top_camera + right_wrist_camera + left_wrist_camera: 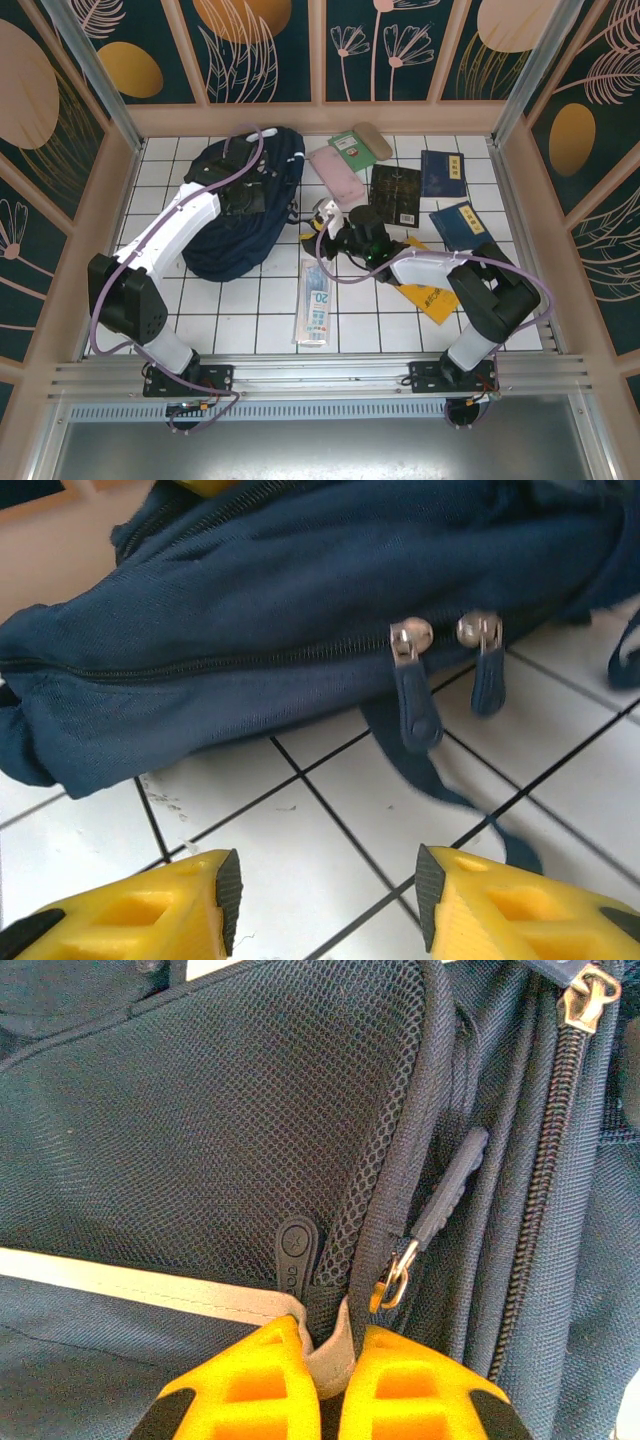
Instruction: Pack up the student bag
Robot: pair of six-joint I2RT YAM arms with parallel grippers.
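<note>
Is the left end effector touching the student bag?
Touching. The left wrist view shows the left end effector pinching a pale strip on the student bag.

Large navy student bag (250,245) lies flat at the back left; mesh pocket and white stripe face up. Its side zipper is closed.

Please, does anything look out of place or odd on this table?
Nothing looks spilled or damaged. One oddity: the large navy fabric backpack lies with two zipper pulls meeting, so that zipper is closed.
</note>
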